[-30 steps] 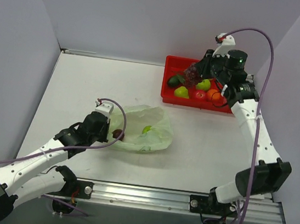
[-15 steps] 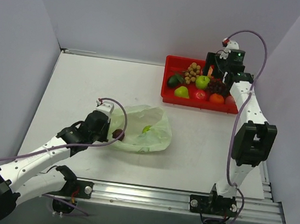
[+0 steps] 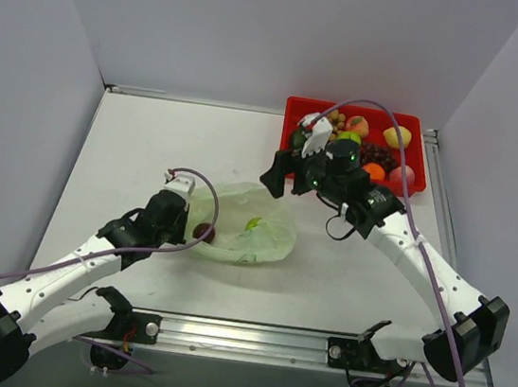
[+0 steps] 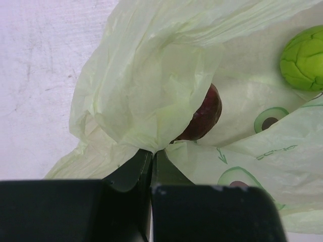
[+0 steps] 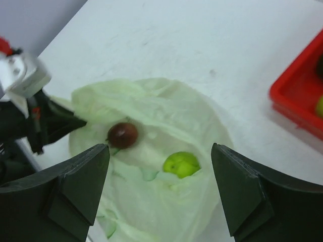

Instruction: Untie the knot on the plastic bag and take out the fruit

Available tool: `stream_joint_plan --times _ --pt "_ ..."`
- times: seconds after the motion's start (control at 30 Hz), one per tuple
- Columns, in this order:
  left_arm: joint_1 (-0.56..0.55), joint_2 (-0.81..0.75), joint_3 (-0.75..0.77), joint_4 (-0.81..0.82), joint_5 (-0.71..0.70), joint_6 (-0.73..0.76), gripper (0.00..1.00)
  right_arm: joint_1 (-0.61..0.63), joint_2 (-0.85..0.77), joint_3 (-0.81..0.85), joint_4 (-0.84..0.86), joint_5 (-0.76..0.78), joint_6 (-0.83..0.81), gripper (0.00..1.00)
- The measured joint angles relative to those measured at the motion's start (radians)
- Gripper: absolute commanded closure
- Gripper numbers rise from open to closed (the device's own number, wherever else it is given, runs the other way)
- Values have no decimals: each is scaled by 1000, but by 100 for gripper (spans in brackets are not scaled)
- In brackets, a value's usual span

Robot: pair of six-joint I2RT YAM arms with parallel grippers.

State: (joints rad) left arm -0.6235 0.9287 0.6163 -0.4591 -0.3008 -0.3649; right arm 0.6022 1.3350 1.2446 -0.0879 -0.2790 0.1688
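Above the plastic bag point(image 3: 245, 225), my right jaws gape empty; my left jaws pinch its rim (thin film), which could slip, closing over the dark red fruit point(image 5: 181, 164).

So the plastic bag point(image 3: 273, 229) is lying on the tabletop point(image 3: 142, 140) about midway across, a bit nearer the near edge than the far one. A round fruit point(image 3: 202, 232) is sitting inside it by the bag's left side. A second round fruit point(image 3: 253, 222) is sitting to the right of that, closer to the bag's middle.

The left gripper point(image 4: 151, 159) is touching the bag's left edge, just beside the first one.

The tray point(image 3: 291, 110) is sitting in the far right corner, just a small gap from the bag. In it, the longan cluster point(image 3: 331, 120) is lying toward the far left and the lemon-like fruit point(image 3: 397, 135) toward the far right, with the grape bunch point(image 3: 377, 156) just in front of that.

The right gripper point(image 5: 159, 148) is hanging over the bag's far side, between bag and tray.
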Motion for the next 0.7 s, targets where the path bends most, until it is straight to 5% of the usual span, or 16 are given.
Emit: stream_joint_plan --times 0.37,0.7 --pt "-86 150 470 16 -8 -2 100 93 -8 -408 179 -46 165 18" --pt "-110 99 144 -32 1 -132 100 150 27 -383 195 -7 150 18"
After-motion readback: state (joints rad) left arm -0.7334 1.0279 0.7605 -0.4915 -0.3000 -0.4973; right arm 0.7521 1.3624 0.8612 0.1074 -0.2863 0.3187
